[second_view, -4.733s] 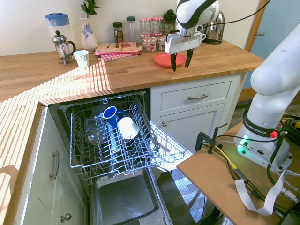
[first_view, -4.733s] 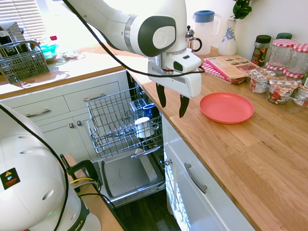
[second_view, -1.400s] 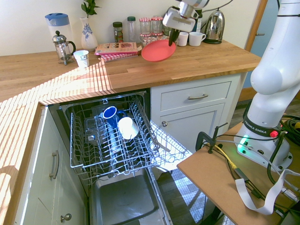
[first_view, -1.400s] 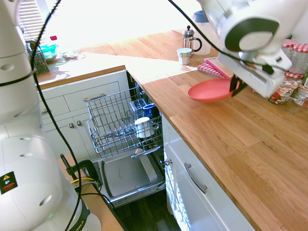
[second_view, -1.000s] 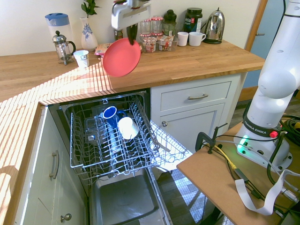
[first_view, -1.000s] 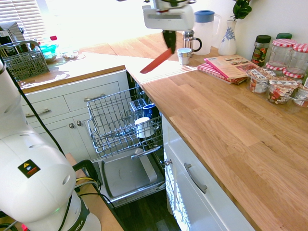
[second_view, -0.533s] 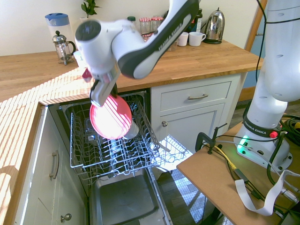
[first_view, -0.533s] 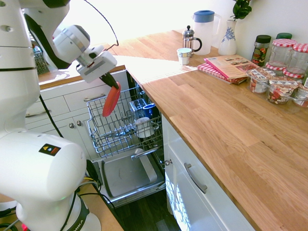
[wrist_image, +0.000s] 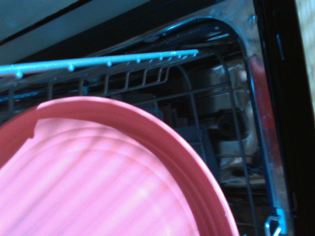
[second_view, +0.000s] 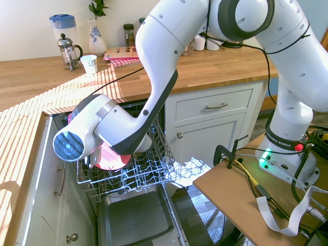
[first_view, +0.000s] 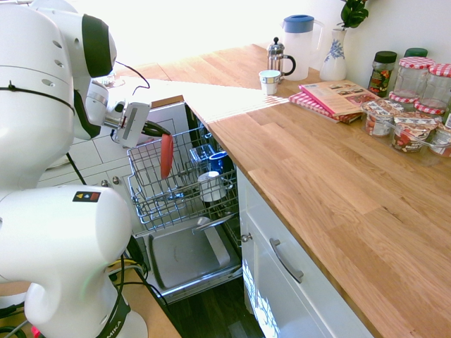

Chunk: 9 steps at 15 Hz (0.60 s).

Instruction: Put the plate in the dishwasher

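Item one: the plate [first_view: 165, 155], coral-red, which we recorded standing on edge, upright, inside the pulled-out wire rack [first_view: 177, 184] of the dishwasher [first_view: 184, 257]. In the first exterior view it showed as a narrow vertical strip at the rack's rear left part; in the second exterior view only its lower portion [second_view: 110, 160] was visible beneath the arm. The wrist view showed its face [wrist_image: 93, 191] filling the lower part of the picture, striped with light, with rack wires behind it.

Item two: the gripper [first_view: 156, 129], which we found at the plate's top edge, its dark fingers clamped on the rim. We could not tell whether the plate's lower edge rested on the rack's wires.

Item three: rack contents. We noted a white cup [first_view: 209, 186] and a blue cup [first_view: 218, 161], both near the rack's right side, apart from the plate.

Item four: the dishwasher door panel [first_view: 187, 258], grey, lying open and flat beneath the rack.

Item five: the wooden countertop [first_view: 331, 183]. On it we listed a French press [first_view: 279, 59], a small cup [first_view: 268, 82], a blue-lidded jug [first_view: 299, 45], a patterned vase [first_view: 335, 56], a book [first_view: 340, 96] and jars [first_view: 412, 84] at the far end.
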{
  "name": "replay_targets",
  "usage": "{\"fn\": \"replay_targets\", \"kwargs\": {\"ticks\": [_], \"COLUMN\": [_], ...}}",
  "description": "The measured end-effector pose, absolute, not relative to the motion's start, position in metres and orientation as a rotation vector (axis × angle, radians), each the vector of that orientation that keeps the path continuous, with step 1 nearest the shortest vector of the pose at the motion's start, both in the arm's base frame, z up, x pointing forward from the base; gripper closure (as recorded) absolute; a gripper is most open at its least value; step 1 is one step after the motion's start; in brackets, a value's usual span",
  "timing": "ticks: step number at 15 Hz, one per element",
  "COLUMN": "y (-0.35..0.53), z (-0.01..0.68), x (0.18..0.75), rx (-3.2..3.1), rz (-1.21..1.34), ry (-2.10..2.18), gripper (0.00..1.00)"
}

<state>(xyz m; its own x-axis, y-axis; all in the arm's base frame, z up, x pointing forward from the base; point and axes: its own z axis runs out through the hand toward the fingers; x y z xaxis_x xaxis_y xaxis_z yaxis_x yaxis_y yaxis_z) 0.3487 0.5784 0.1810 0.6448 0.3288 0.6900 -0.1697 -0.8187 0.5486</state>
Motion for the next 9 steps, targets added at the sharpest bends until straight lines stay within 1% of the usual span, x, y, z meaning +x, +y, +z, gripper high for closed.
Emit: {"fn": "replay_targets", "kwargs": {"ticks": [5, 9], "y": [0.584, 0.591], "z": [0.184, 0.157], "x": [0.341, 0.316], "rx": [2.307, 2.374], "rz": [0.888, 0.691], "ry": [0.053, 0.025], "gripper": [0.0, 0.0]}}
